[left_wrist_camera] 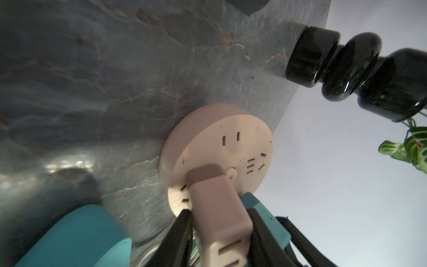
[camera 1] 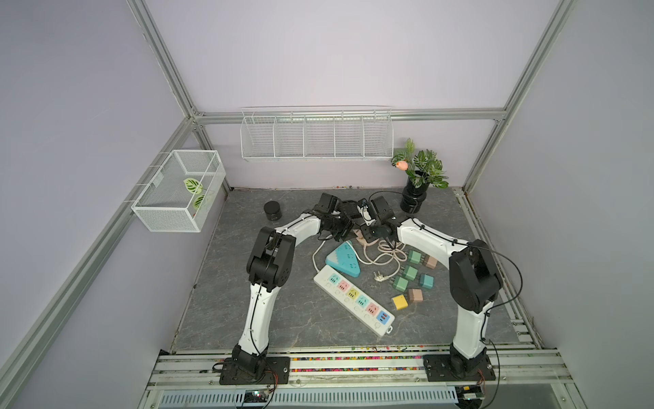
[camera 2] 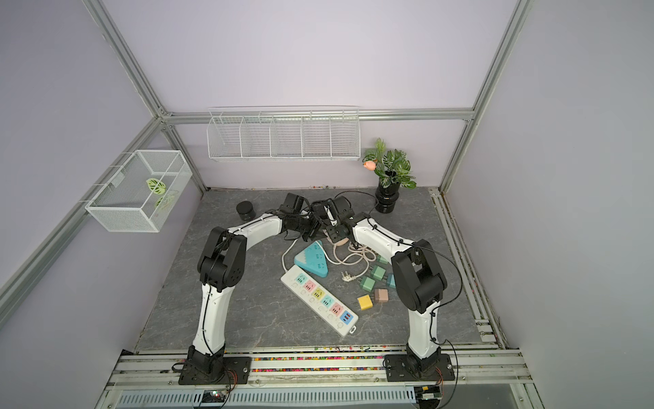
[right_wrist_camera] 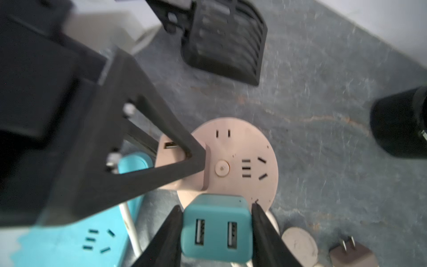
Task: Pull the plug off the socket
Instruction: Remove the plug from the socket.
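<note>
Toward 12 o'clock on the grey veined surface, the round, matte pink socket lay flat, with the left gripper clamped narrowly on a boxy dusty-pink plug seated on its face and the right gripper pinching a round-cornered teal plug at its rim.
</note>
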Action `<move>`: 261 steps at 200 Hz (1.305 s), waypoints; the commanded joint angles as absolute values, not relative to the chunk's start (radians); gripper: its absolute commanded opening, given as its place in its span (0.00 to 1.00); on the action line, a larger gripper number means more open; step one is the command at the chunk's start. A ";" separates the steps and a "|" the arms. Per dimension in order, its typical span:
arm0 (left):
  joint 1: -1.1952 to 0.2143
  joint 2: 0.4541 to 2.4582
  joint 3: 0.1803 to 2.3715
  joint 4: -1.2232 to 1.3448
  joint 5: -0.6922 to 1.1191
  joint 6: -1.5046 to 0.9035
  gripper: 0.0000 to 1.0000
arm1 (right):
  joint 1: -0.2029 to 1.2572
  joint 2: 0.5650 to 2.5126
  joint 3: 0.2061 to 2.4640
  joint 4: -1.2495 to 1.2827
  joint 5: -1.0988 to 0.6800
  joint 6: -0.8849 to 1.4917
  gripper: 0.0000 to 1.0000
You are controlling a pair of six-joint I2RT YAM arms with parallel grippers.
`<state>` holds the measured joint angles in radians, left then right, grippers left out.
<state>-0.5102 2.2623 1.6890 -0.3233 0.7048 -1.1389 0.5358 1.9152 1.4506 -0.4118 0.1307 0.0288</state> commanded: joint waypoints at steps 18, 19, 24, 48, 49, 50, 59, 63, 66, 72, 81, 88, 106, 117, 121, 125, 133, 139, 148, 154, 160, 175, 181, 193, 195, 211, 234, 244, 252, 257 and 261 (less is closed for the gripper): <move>-0.504 2.338 1.615 -0.476 0.535 -1.139 0.40 | 0.569 1.782 1.255 -0.365 0.077 0.013 0.16; -0.504 2.338 1.615 -0.477 0.534 -1.139 0.40 | 0.574 1.780 1.253 -0.364 0.078 0.012 0.16; -0.503 2.336 1.621 -0.481 0.530 -1.137 0.40 | 0.591 1.777 1.243 -0.356 0.085 0.009 0.16; -0.506 2.322 1.650 -0.515 0.506 -1.116 0.40 | 0.660 1.800 1.293 -0.375 0.140 -0.025 0.16; -0.505 2.321 1.652 -0.517 0.504 -1.115 0.40 | 0.662 1.802 1.298 -0.378 0.144 -0.027 0.16; -0.505 2.320 1.653 -0.518 0.503 -1.114 0.40 | 0.663 1.804 1.303 -0.381 0.147 -0.028 0.17; -0.506 2.309 1.656 -0.526 0.492 -1.109 0.40 | 0.670 1.824 1.352 -0.416 0.188 -0.028 0.17; -0.506 2.300 1.655 -0.527 0.489 -1.109 0.40 | 0.670 1.836 1.372 -0.430 0.205 -0.024 0.17; -0.509 2.296 1.655 -0.528 0.485 -1.108 0.40 | 0.669 1.843 1.385 -0.439 0.223 -0.017 0.17; -0.509 2.285 1.652 -0.528 0.478 -1.108 0.40 | 0.666 1.859 1.408 -0.452 0.274 0.002 0.17; -0.509 2.267 1.641 -0.528 0.469 -1.109 0.40 | 0.650 1.882 1.438 -0.470 0.304 0.017 0.16; -0.509 2.246 1.627 -0.525 0.459 -1.111 0.40 | 0.619 1.894 1.458 -0.490 0.266 0.041 0.16; -0.509 2.196 1.581 -0.514 0.430 -1.117 0.40 | 0.536 1.871 1.424 -0.447 0.074 0.104 0.15; -0.509 2.172 1.556 -0.510 0.411 -1.119 0.40 | 0.512 1.833 1.364 -0.369 -0.041 0.102 0.15; -0.508 2.165 1.549 -0.508 0.409 -1.120 0.40 | 0.511 1.819 1.346 -0.347 -0.073 0.097 0.15; -0.508 2.160 1.544 -0.506 0.403 -1.121 0.40 | 0.511 1.807 1.327 -0.326 -0.103 0.087 0.15; -0.508 2.152 1.537 -0.505 0.398 -1.123 0.40 | 0.511 1.784 1.293 -0.285 -0.176 0.058 0.15; -0.508 2.149 1.537 -0.507 0.392 -1.123 0.40 | 0.512 1.772 1.271 -0.262 -0.222 0.043 0.15; -0.508 2.145 1.538 -0.511 0.384 -1.123 0.40 | 0.523 1.763 1.253 -0.253 -0.212 0.048 0.14; -0.508 2.145 1.539 -0.512 0.383 -1.124 0.40 | 0.533 1.764 1.249 -0.263 -0.177 0.051 0.14; -0.508 2.143 1.542 -0.511 0.380 -1.126 0.40 | 0.545 1.769 1.256 -0.286 -0.137 0.048 0.14; -0.508 2.145 1.556 -0.516 0.380 -1.127 0.40 | 0.579 1.784 1.273 -0.326 -0.050 0.040 0.14; -0.508 2.149 1.564 -0.521 0.380 -1.129 0.40 | 0.602 1.790 1.284 -0.348 -0.008 0.029 0.14; -0.509 2.153 1.578 -0.524 0.383 -1.133 0.40 | 0.646 1.806 1.316 -0.381 0.063 -0.001 0.14; -0.509 2.153 1.580 -0.525 0.384 -1.134 0.40 | 0.653 1.808 1.322 -0.382 0.065 -0.006 0.14; -0.512 2.160 1.596 -0.525 0.398 -1.142 0.40 | 0.694 1.819 1.353 -0.382 0.083 -0.064 0.14; -0.519 2.162 1.617 -0.538 0.409 -1.141 0.40 | 0.697 1.862 1.419 -0.433 0.241 -0.050 0.14; -0.521 2.161 1.621 -0.546 0.409 -1.138 0.40 | 0.658 1.876 1.442 -0.465 0.209 -0.029 0.14; -0.522 2.158 1.622 -0.553 0.408 -1.133 0.40 | 0.618 1.881 1.450 -0.480 0.151 0.003 0.14; -0.522 2.157 1.622 -0.558 0.408 -1.129 0.40 | 0.595 1.880 1.449 -0.486 0.111 0.023 0.14; -0.522 2.154 1.623 -0.564 0.406 -1.124 0.40 | 0.579 1.880 1.446 -0.489 0.079 0.036 0.14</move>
<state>-0.5171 2.1380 1.5967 -0.5079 0.4335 -1.1419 0.6819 1.8580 1.4204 -0.4229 0.1436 -0.0277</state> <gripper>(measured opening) 0.400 0.441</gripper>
